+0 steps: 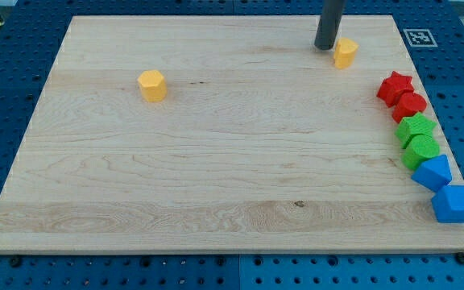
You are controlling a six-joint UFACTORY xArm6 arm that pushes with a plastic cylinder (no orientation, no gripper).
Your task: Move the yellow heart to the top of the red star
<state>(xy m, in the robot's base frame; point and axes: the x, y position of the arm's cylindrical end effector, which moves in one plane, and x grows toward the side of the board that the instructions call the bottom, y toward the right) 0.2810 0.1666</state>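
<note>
The yellow heart (345,52) lies near the view's top right on the wooden board (216,161). My tip (325,47) rests just left of it, nearly touching its left side. The red star (395,86) lies at the right edge, below and to the right of the heart, with a gap between them. It heads a column of blocks along the right edge.
A yellow hexagon (152,84) lies at the upper left. Below the red star run a second red block (410,105), a green star (416,127), a green block (421,150), a blue block (432,171) and another blue block (454,203).
</note>
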